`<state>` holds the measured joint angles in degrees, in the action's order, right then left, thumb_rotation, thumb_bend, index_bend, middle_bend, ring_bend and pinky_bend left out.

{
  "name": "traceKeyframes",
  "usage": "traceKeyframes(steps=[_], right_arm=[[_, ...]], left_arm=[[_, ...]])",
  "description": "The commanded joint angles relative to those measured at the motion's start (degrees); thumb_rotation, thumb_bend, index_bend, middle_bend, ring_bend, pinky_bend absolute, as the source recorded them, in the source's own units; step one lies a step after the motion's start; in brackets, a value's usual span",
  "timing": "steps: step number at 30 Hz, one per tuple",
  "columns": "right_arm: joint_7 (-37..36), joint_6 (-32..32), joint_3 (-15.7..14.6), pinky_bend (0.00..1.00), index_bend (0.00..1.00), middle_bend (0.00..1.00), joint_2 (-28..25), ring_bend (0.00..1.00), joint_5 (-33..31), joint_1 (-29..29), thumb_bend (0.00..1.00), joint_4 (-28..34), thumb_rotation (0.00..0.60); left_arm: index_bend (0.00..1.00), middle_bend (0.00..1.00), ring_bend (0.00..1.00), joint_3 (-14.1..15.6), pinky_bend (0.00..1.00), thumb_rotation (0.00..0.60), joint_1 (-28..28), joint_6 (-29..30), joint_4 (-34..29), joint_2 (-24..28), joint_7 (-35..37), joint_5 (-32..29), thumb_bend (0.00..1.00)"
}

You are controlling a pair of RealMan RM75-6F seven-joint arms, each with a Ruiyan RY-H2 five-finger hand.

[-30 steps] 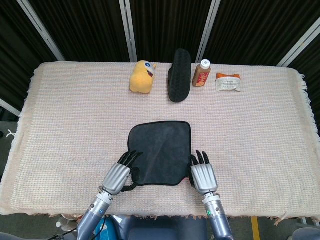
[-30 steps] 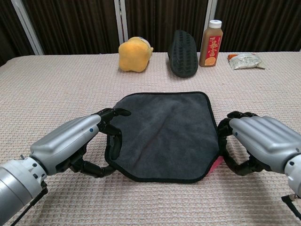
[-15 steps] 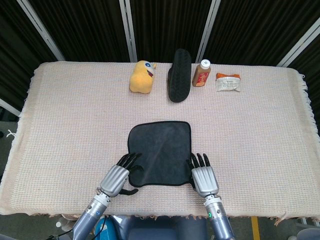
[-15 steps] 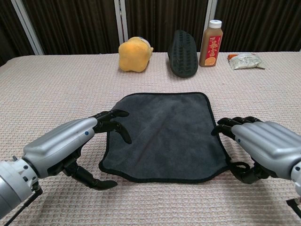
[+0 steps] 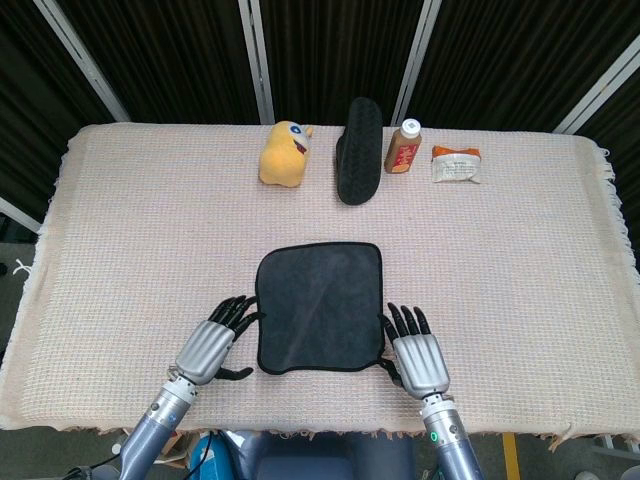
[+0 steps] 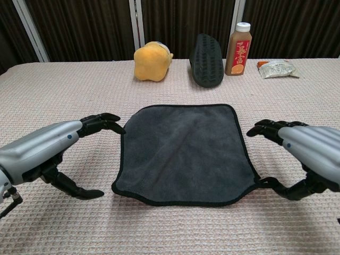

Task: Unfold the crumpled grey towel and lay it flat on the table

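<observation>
The dark grey towel (image 5: 320,305) (image 6: 183,151) lies spread flat on the woven tablecloth, near the front edge, roughly square with a black hem. My left hand (image 5: 212,345) (image 6: 50,149) hovers just left of its near left corner, fingers apart, holding nothing. On the other side my right hand (image 5: 415,355) (image 6: 305,154) sits beside the near right corner, fingers spread and empty, its thumb close to the hem.
Along the far edge stand a yellow plush toy (image 5: 284,154), a black shoe (image 5: 358,150) on its side, a brown bottle (image 5: 403,146) and a snack packet (image 5: 456,164). The cream tablecloth (image 5: 130,250) covers the whole table.
Both hands let go of the towel's near corners, opened and drew outward and back. The towel now lies flat by itself.
</observation>
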<state>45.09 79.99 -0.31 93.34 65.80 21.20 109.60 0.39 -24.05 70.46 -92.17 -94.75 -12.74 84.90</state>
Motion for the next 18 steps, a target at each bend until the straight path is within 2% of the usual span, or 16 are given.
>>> traceKeyframes(steps=[1,7,13,18], right_arm=[[-5.2,0.7,1.0,0.01,0.12,0.05,-3.5,0.00,1.4,-1.2,0.40,0.8,0.600],[-13.6,1.2,2.3,0.01,0.12,0.05,-7.9,0.00,3.1,-2.8,0.39,0.1,0.600],[-20.4,0.3,2.2,0.01,0.12,0.05,-11.0,0.00,4.3,-4.1,0.39,-2.2,0.600],[-25.1,0.3,2.5,0.01,0.12,0.05,-12.3,0.00,5.6,-4.9,0.40,-4.3,0.600]], left_arm=[[0.16,0.03,0.00,-1.2,0.05,0.600,-0.6,0.2,1.1,1.7,-0.8,0.3,0.01],[0.22,0.06,0.01,-5.0,0.06,0.600,-3.1,0.6,4.4,3.0,-4.5,1.4,0.06],[0.25,0.07,0.01,-9.1,0.06,0.600,-6.8,-1.7,8.2,1.5,-9.7,-0.1,0.06],[0.32,0.08,0.01,-10.9,0.06,0.600,-9.4,-3.9,11.8,-0.6,-14.0,-1.7,0.06]])
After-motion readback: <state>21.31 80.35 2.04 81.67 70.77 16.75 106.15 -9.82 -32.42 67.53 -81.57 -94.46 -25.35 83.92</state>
